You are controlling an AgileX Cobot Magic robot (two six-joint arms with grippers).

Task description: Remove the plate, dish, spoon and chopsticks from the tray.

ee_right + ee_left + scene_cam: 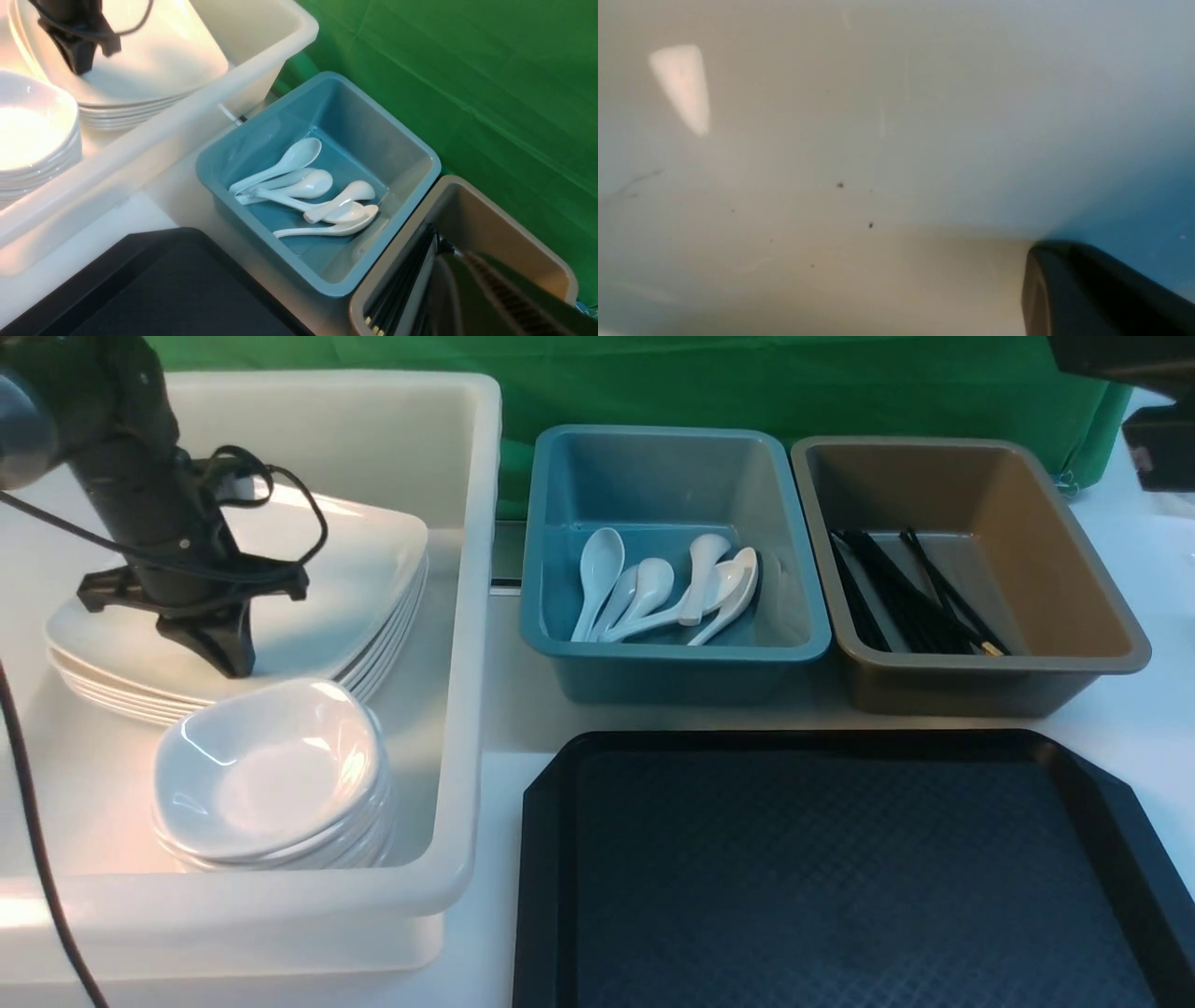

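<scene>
Green cloth hangs behind a white table, with no brand, label or writing legible on anything.

Inside the white bin, the left gripper points down with its jaws closed and empty, its tip on or just above the top plate of a stack; the left wrist view gives only a blurred pale glossy surface and one dark fingertip. Just nearer the robot than that gripper, in the same bin, sits a stack of small deep dishes, touching or nearly touching the plate stack (the pictures do not settle which).

To the gripper's right, beyond the bin wall, the blue bin holds several white spoons lying loosely across one another. Farther right, touching it, the brown bin holds the black chopsticks in a loose bundle.

Nearer the robot than both small bins, the black tray lies flat with its textured bottom bare.

Only one dark ridged finger of the right gripper shows, over the brown bin in its wrist view; its jaws are closed, with nothing seen held.
</scene>
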